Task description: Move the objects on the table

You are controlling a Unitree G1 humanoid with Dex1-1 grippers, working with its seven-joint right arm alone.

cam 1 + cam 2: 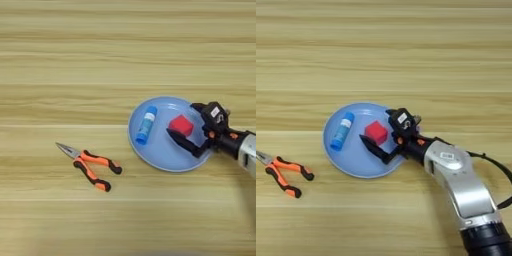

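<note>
1. The orange-and-black-handled pliers (87, 167) lie flat on the light wood-grain tabletop (75, 60), well left of everything else. Their metal nose points to the upper left and the two handles splay toward the lower right.
2. A large round light-blue plate (155, 155) sits on the tabletop to the right of the pliers, apart from them.
3. The blue glue stick (146, 125) with a white label lies on its side in the left part of the plate, slightly tilted, its top end leaning to the right.
4. The small red cube (376, 132) rests on the plate's right half, near the glue stick but not touching it.
5. The right gripper (379, 131) reaches over the plate's right rim. Its two black fingers (375, 147) are spread, one on the near side of the cube and one on the far side, so the cube sits between them; whether either finger touches it cannot be told.
6. The silver forearm (463, 185) runs from the gripper down to the lower right corner.
</note>
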